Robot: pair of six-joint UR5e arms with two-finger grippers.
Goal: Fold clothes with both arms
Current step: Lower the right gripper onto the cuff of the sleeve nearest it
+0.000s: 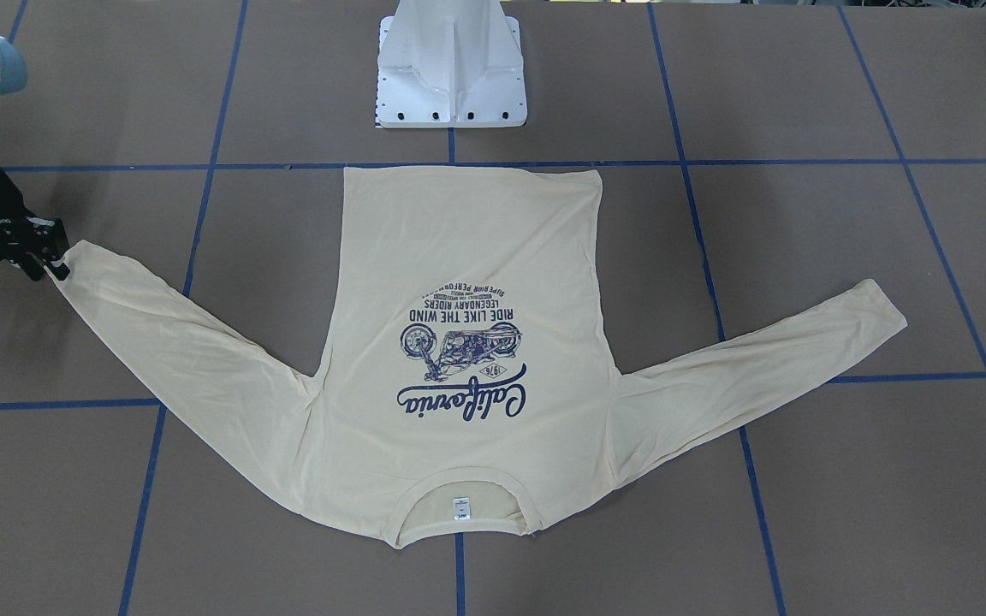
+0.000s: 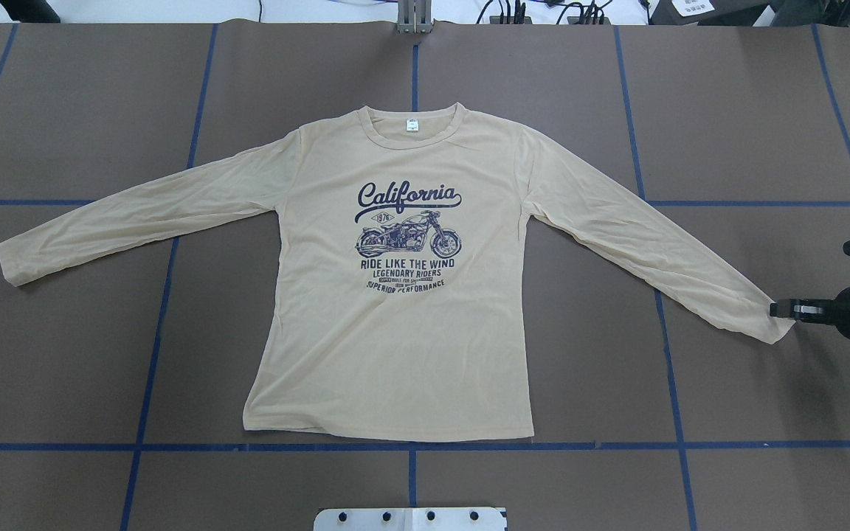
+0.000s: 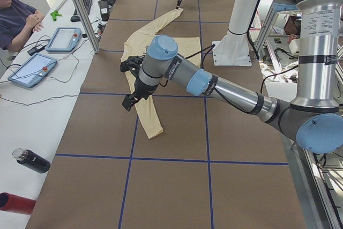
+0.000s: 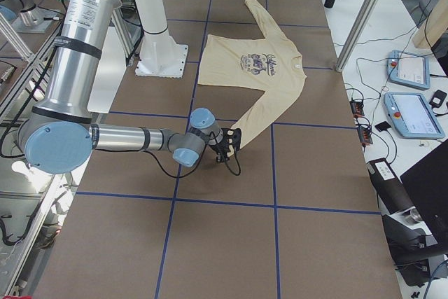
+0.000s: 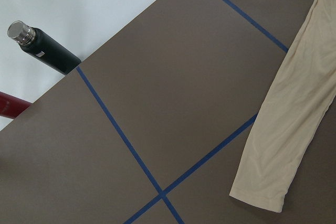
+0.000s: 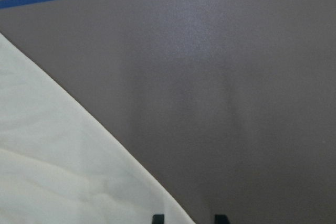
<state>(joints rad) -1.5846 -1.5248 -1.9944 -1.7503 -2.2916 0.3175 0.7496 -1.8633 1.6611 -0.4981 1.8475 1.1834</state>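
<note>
The cream-yellow long-sleeved shirt [image 2: 395, 354] lies flat on the table with the print up, sleeves spread and collar on the far side. It also shows in the front view [image 1: 459, 257]. My right gripper [image 2: 781, 310] is low at the end of one sleeve's cuff [image 2: 775, 324]. In the right wrist view its two fingertips [image 6: 157, 217] stand apart, one over the cloth edge and one over bare table. My left gripper [image 3: 127, 103] hangs above the other sleeve near its cuff [image 3: 153, 130]; I cannot tell whether it is open or closed. The left wrist view shows that cuff [image 5: 262, 198] lying flat.
The white pedestal base [image 1: 450, 68] stands at the robot's side of the table. A black bottle [image 3: 32, 161] and a red bottle [image 3: 13, 202] stand on the white side table. Teach pendants [image 3: 32, 68] and a seated operator [image 3: 16, 17] are there too.
</note>
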